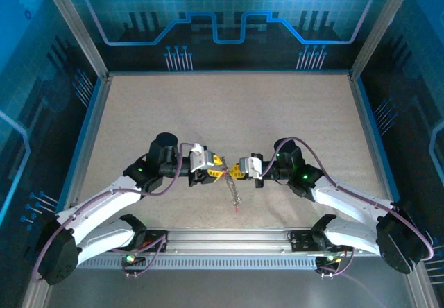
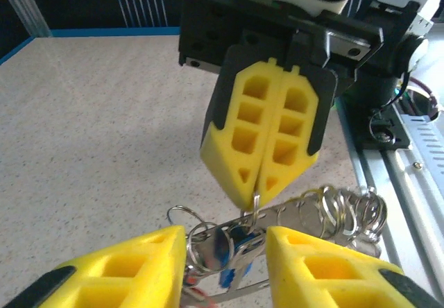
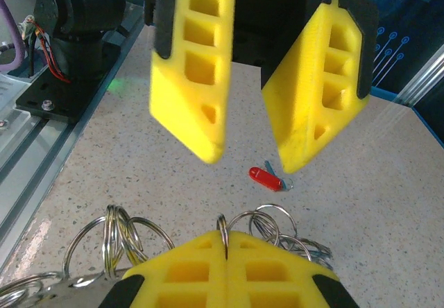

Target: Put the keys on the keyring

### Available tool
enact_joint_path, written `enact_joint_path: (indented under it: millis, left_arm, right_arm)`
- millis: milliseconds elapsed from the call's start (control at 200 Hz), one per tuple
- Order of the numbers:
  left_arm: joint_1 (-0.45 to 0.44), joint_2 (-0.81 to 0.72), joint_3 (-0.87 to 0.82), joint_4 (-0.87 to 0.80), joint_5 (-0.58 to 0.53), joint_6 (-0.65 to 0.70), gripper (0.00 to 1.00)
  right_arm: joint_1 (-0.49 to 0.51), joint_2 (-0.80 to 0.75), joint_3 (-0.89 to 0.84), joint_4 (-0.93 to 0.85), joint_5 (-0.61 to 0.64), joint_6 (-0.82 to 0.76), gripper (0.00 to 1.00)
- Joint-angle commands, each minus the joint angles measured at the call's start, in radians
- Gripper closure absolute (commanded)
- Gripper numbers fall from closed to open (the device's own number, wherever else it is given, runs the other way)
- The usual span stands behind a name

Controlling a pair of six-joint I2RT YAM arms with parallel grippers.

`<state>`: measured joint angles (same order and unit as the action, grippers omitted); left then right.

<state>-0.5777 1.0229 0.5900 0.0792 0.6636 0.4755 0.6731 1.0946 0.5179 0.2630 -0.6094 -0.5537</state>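
1. In the top view, both arms reach in from the 6 o'clock edge of the table (image 1: 139, 121). They meet near its middle, with the left gripper (image 1: 218, 169) on the 9 o'clock side and the right gripper (image 1: 238, 172) on the 3 o'clock side, tips almost touching.
2. The right gripper's fingers (image 3: 187, 277) are pressed flat together. They pinch a thin wire loop of the keyring (image 3: 221, 223) at their very tips.
3. The keys (image 2: 295, 214) hang bunched at that pinch. There are silvery blades and one blue head (image 2: 225, 278), tangled with several small rings (image 2: 350, 207) trailing toward 3 o'clock in the left wrist view.
4. The left gripper's fingers (image 2: 132, 266) are partly open with the bunch in the gap between them. I cannot tell whether either finger touches it.
5. Farther off, a red key (image 3: 265, 177) lies on the table apart from the bunch, toward 1 o'clock from the pinch in the right wrist view.
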Motion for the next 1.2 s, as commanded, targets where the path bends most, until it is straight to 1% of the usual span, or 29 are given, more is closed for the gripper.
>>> enact_joint_path:
  millis: [0,105,190,265,445,520,545,610,660,785,850,991,1046,1081,1151,1191]
  left_arm:
    - [-0.015,0.013,-0.009,0.037,0.036,-0.009,0.61]
    - [-0.027,0.034,-0.006,0.051,0.025,-0.003,0.61]
    - [-0.036,0.056,0.012,0.024,0.035,0.018,0.64]
    - [-0.043,0.068,0.012,0.013,0.039,0.039,0.64]
    - [-0.058,0.105,0.025,-0.007,-0.010,0.063,0.65]
    - [-0.071,0.120,0.034,-0.005,-0.024,0.082,0.70]
    - [-0.076,0.127,0.041,-0.015,-0.034,0.092,0.71]
    - [-0.089,0.145,0.070,-0.059,-0.048,0.121,0.77]
    - [-0.097,0.152,0.083,-0.073,-0.057,0.128,0.78]
    - [-0.102,0.149,0.074,-0.034,-0.069,0.127,0.81]
    - [-0.105,0.140,0.077,-0.035,-0.084,0.124,0.86]
    - [-0.108,0.123,0.062,-0.011,-0.114,0.112,1.00]
    - [-0.106,0.114,0.058,-0.005,-0.120,0.108,1.00]
    - [-0.107,0.105,0.051,0.004,-0.121,0.106,1.00]
    - [-0.107,0.084,0.018,0.060,-0.117,0.099,1.00]
    - [-0.106,0.072,-0.005,0.102,-0.110,0.094,1.00]
  right_arm:
    - [-0.006,0.009,0.033,0.047,-0.020,0.010,1.00]
    - [-0.006,0.020,0.040,0.056,-0.021,0.023,1.00]
    - [-0.004,0.027,0.037,0.069,-0.026,0.029,1.00]
    - [-0.005,0.031,0.045,0.053,-0.005,0.028,1.00]
    - [-0.006,0.024,0.040,0.058,-0.016,0.028,1.00]
    - [-0.005,0.027,0.042,0.063,-0.017,0.036,1.00]
    - [-0.004,0.027,0.042,0.066,-0.020,0.038,1.00]
    - [-0.005,0.027,0.042,0.069,-0.026,0.038,1.00]
    - [-0.003,0.029,0.046,0.065,-0.023,0.036,1.00]
    - [0.000,0.019,0.051,0.048,0.000,0.040,1.00]
    - [0.003,0.017,0.047,0.048,0.007,0.037,1.00]
    - [0.005,0.006,0.046,0.049,0.021,0.055,1.00]
    - [0.005,0.002,0.040,0.059,0.015,0.058,1.00]
    - [0.004,0.001,0.034,0.064,0.012,0.057,0.94]
    - [0.001,-0.013,0.017,0.079,0.004,0.060,0.77]
    - [-0.005,-0.030,0.005,0.096,-0.005,0.072,0.71]
